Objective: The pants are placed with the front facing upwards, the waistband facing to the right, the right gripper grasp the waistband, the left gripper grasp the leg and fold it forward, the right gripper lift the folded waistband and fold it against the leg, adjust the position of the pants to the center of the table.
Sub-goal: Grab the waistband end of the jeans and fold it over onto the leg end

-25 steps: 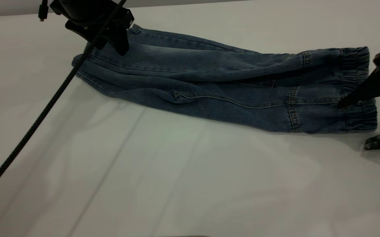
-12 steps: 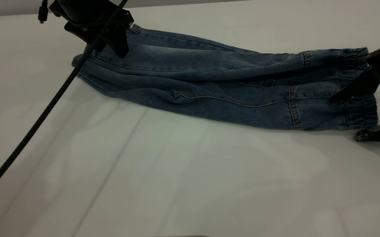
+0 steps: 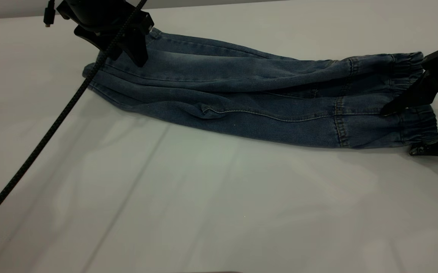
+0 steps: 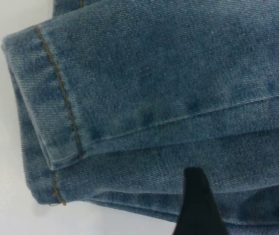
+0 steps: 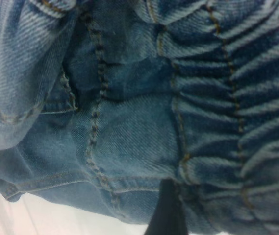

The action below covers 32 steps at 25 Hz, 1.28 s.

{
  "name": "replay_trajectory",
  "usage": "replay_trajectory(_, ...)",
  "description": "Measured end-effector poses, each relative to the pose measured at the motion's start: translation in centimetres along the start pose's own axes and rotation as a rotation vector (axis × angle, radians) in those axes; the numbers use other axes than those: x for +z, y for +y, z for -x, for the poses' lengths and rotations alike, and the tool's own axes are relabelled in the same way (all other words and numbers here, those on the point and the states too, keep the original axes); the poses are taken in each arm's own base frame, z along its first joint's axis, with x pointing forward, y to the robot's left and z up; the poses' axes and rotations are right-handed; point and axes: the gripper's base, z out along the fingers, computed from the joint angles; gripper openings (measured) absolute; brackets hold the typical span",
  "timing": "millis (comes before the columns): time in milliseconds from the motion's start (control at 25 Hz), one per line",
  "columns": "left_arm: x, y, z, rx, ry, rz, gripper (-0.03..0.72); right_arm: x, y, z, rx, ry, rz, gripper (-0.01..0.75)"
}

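The pants [image 3: 256,98] lie lengthwise across the far half of the table [image 3: 203,212], folded in half along their length, one leg stacked on the other. Leg hems point to the exterior view's left, gathered elastic waistband [image 3: 412,98] to its right. Denim is blue with tan stitching; a curved pocket seam shows on the near layer around the middle.

The right gripper [image 3: 402,131] is at the waistband end, spread wide. The upper finger [image 3: 412,98] rests on top of the elastic band, its tip reaching just past the gathers onto the flat denim. The lower finger [image 3: 437,148] sits on the table just beside the band's near edge, apart from the cloth or barely touching it. The band sits between the two fingers but is not pinched. In the right wrist view one dark fingertip [image 5: 167,208] lies over the ruched waistband [image 5: 227,122] next to the stitched seam.

The left gripper [image 3: 129,47] is at the leg-hem end, at the far left of the pants, pointed fingers down on the top layer of denim. Cannot tell if it is clamped on the fabric or just resting there. The left wrist view shows the hemmed cuffs [image 4: 46,112] stacked, with one black fingertip [image 4: 197,205] against the denim. A braided black cable [image 3: 44,132] runs from that gripper diagonally over the table toward the near left corner, crossing the hem edge.
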Motion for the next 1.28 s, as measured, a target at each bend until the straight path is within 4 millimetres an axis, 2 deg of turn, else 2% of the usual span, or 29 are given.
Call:
replay_trajectory(320,0.1,0.0,-0.1,0.0,0.013,-0.003,0.417,0.1,0.8,1.7,-0.038,-0.045,0.002,0.505)
replay_trajectory(520,1.5,-0.7,-0.9,0.011,0.072,-0.02,0.417,0.1,0.6,1.8,-0.017,-0.057,-0.024,0.458)
replay_trajectory(640,2.3,-1.9,-1.2,0.047,0.091,-0.034,0.417,0.1,0.9,2.3,-0.028,-0.071,-0.026,0.36)
replay_trajectory(760,2.6,-3.3,-1.2,0.102,0.093,-0.047,0.417,0.1,1.2,2.9,-0.04,-0.086,-0.02,0.182)
replay_trajectory(840,2.6,-4.2,-1.0,0.124,0.082,-0.052,0.417,0.1,1.5,3.2,-0.048,-0.094,-0.013,0.106)
replay_trajectory(1040,2.7,-5.9,-0.3,0.111,0.005,-0.076,0.417,0.1,2.4,3.7,-0.098,-0.091,0.051,0.111)
replay_trajectory(1160,3.0,-6.9,0.2,0.067,-0.053,-0.097,0.407,-0.1,3.8,3.5,-0.149,-0.053,0.184,0.111)
replay_trajectory(1280,4.3,-7.6,0.0,0.059,-0.056,-0.107,0.393,-0.6,5.2,3.3,-0.193,-0.027,0.307,0.111)
